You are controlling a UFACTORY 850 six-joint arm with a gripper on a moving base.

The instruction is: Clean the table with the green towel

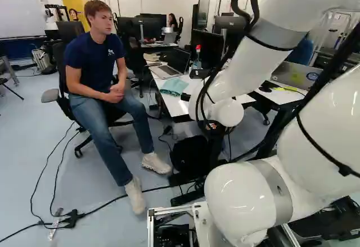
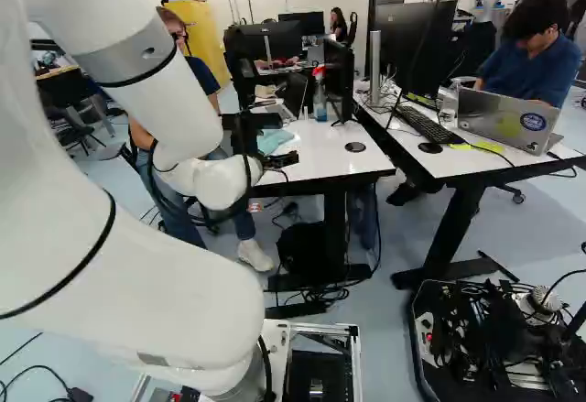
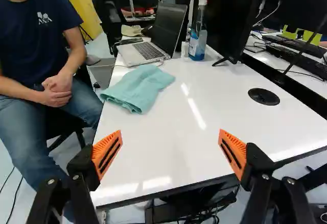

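Standing wide apart, the two fingers of the gripper (image 2: 273,147) have nothing between them. Their orange pads (image 3: 107,155) face each other across a broad gap, seen in the wrist view over the near part of the white table (image 3: 168,157). A person (image 3: 38,71) sits close beside the table with hands clasped. The green towel (image 3: 140,89) lies ahead of the gripper, apart from both fingers and off toward the finger nearer the person. It is loosely folded, rests on the tabletop and reaches the edge on the person's side. A round black cable cover (image 3: 263,96) is set in the tabletop on the opposite side. Just beyond the towel stands an open laptop (image 3: 134,54); beside that, a spray bottle (image 3: 197,43) with red head and blue liquid stands upright, next to a black monitor (image 3: 227,22).
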